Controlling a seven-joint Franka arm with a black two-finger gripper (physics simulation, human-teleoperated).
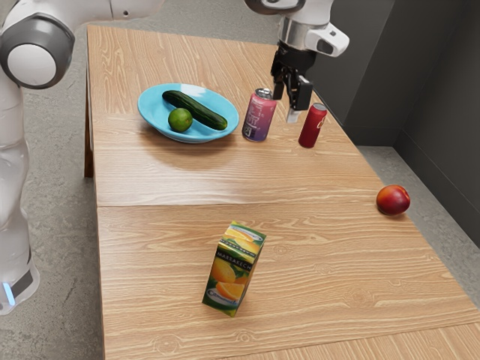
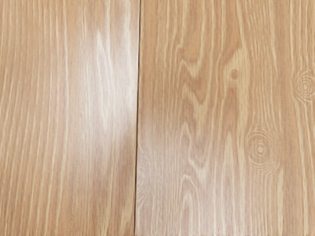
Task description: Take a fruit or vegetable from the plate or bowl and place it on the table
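Fingers [image 1: 293,97] parted and empty, well apart from cucumber [image 1: 196,110] and lime [image 1: 180,120] on the plate [image 1: 153,114].

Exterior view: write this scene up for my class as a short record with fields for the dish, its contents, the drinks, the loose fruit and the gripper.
Dish: light blue plate, on the wooden table
Contents: cucumber, lime
Cans: pink-purple can, red can, both upright
Carton: juice carton with orange pictures, standing
Loose fruit: red, round fruit, near a table edge
Gripper: black gripper, near the cans in view
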